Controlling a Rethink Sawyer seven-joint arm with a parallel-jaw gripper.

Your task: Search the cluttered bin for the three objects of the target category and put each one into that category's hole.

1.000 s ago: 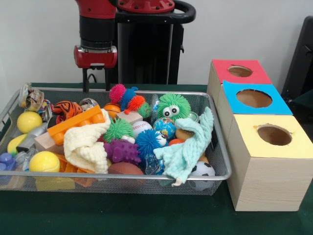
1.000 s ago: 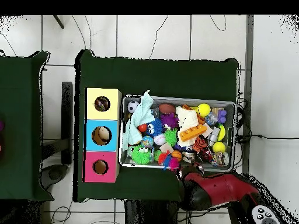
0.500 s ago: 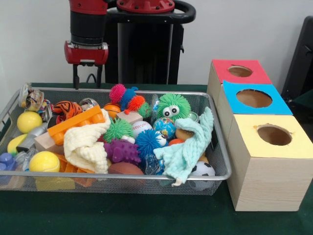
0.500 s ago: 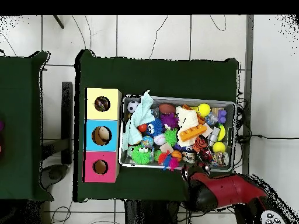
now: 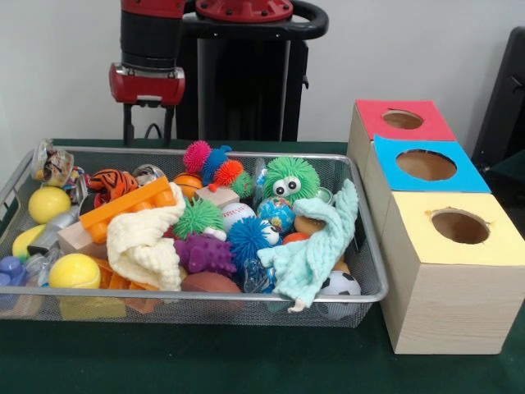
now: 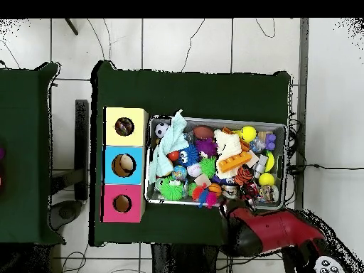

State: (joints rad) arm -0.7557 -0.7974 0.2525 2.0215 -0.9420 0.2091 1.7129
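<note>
Gripper (image 5: 148,135) upper left of front frame, above bin (image 5: 246,154) back rim, jaws apart, empty. Spiky balls (image 5: 246,238) mid-bin look soft, light, squashy; probably best pinched across the body. Boxes (image 5: 426,164) right.

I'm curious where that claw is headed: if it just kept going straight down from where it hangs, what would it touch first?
Probably the back rim of the wire basket, or the green table just behind it. The gripper hangs open, fingers pointing down, near the tiger-striped ball, but depth is hard to judge here.

Cloths (image 5: 308,246) bury toys; bin (image 5: 16,185) cropped left.
</note>
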